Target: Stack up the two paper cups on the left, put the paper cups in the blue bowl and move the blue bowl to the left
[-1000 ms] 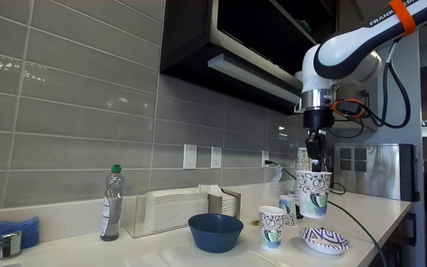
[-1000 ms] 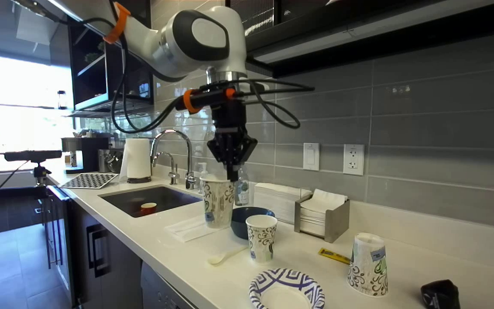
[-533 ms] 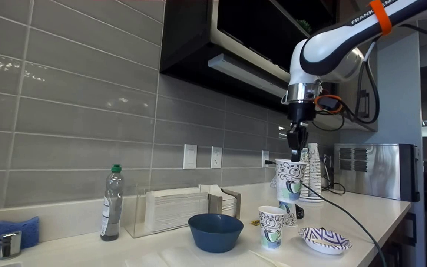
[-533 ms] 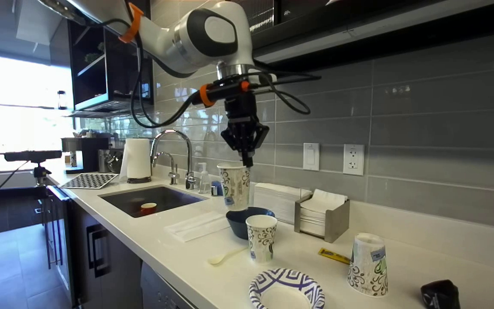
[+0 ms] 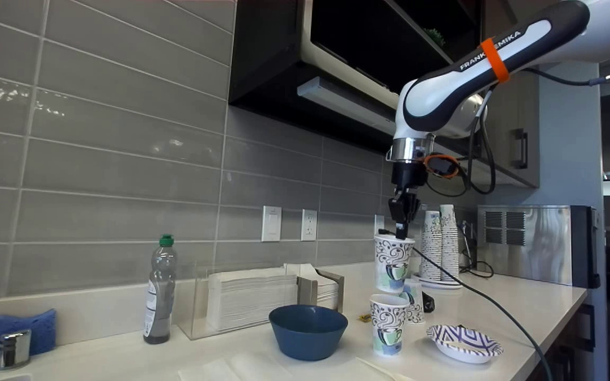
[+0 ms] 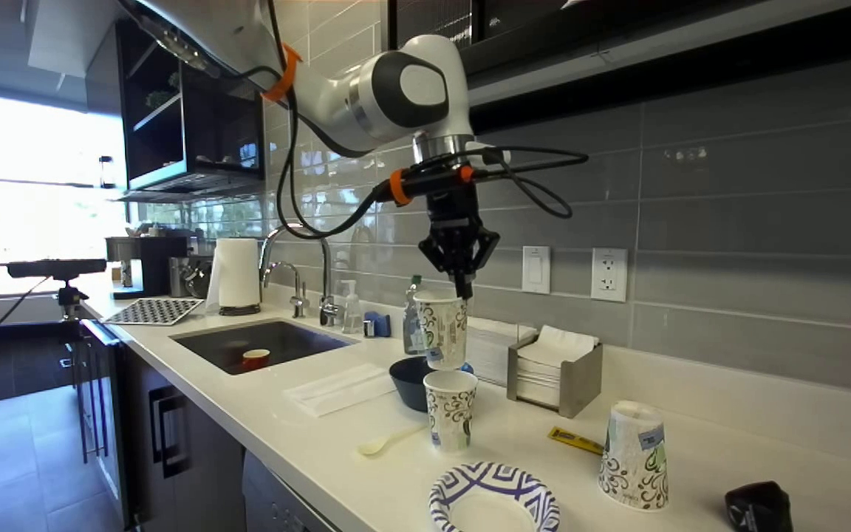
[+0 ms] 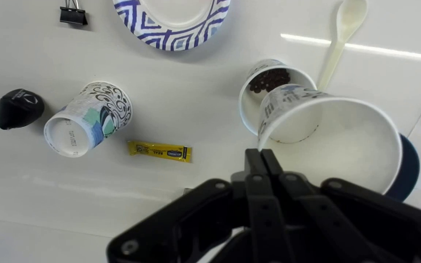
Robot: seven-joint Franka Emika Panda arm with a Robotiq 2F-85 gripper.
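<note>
Held cup (image 5: 393,263): roughly upright, mouth up, off the counter (image 6: 721,443); in both exterior views I see its base right above the standing cup (image 5: 388,324), but whether the two touch I can't tell.
Standing cup: upright on the counter near the blue bowl (image 5: 308,332); on my wrist view dark brown bits (image 7: 270,78) lie inside, and the held cup hides part of its mouth.
Blue bowl: on the counter, with only an edge reaching me on the wrist view past the held cup.
Gripper (image 7: 263,153): pointing down; I have its fingertips (image 7: 253,160) pinching the held cup's wall at the rim.
Overturned cup (image 6: 634,456): mouth down on the counter, a yellow packet (image 6: 575,441) lying near it.
Patterned dish (image 7: 172,38): white and blue, with the standing cup between it and the bowl.
Spoon (image 7: 350,18): pale, flat, handle running toward the standing cup.
Small items: a black pouch (image 7: 19,109) near the overturned cup, and a black binder clip (image 7: 73,15).
Tiled wall (image 6: 750,222): a napkin holder (image 6: 580,388) with white napkins (image 6: 562,343) near it; farther along, a clear bottle (image 5: 162,312) with a green cap and a blue sponge (image 5: 43,336).
Sink (image 6: 292,336): a reddish cup (image 6: 255,359) inside; a paper towel roll (image 6: 238,273) stands beside it.
</note>
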